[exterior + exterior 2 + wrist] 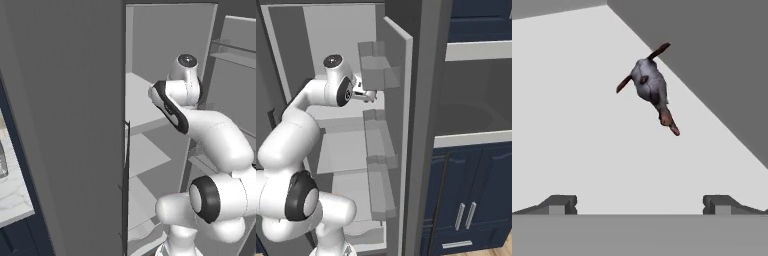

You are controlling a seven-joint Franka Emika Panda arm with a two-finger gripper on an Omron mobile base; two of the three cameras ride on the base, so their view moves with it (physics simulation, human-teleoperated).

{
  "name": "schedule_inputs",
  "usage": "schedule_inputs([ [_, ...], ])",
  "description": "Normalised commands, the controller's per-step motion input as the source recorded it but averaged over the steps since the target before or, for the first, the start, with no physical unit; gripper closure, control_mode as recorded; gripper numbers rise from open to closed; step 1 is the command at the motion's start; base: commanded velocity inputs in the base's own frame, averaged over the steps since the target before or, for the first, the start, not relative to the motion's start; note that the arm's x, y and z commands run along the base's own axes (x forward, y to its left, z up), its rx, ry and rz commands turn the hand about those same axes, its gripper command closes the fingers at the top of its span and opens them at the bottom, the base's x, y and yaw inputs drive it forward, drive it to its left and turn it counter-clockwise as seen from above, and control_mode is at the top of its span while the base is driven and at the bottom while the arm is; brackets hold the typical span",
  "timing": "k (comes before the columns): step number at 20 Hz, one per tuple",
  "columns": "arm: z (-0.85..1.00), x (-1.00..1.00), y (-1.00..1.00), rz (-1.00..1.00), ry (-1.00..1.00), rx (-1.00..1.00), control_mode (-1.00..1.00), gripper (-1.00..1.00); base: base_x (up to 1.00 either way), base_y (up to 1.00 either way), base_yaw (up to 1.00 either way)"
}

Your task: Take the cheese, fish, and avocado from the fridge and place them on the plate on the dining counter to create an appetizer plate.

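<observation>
With its jaws spread wide and nothing between them, the gripper [640, 204] points at a pale shelf [577, 125] inside the fridge [321, 30]. Ahead of the fingertips [559, 204], well apart from them, the fish [650, 86] lies on that shelf: a grey body with reddish-brown fins and tail, close to the darker inner wall [712, 65]. Beside the hand, the open door [398, 115] carries its racks [376, 70].

Flat, even rendered light — soft faint shadows, no glare, slightly coarse, blocky edges
</observation>
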Motion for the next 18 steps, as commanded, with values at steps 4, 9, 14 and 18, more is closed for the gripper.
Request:
schedule_inputs([
  [4,-0.03,0.39,-0.23,0.00,0.00,0.00,-1.00,-1.00,0.00,0.00,0.00],
  [9,0.00,0.43,-0.15,0.00,0.00,0.00,-1.00,-1.00,0.00,0.00,0.00],
  [14,-0.05,0.50,0.00,0.02,0.00,0.00,-1.00,-1.00,0.00,0.00,0.00],
  [18,-0.18,0.48,0.00,0.03,0.00,0.00,-1.00,-1.00,0.00,0.00,0.00],
])
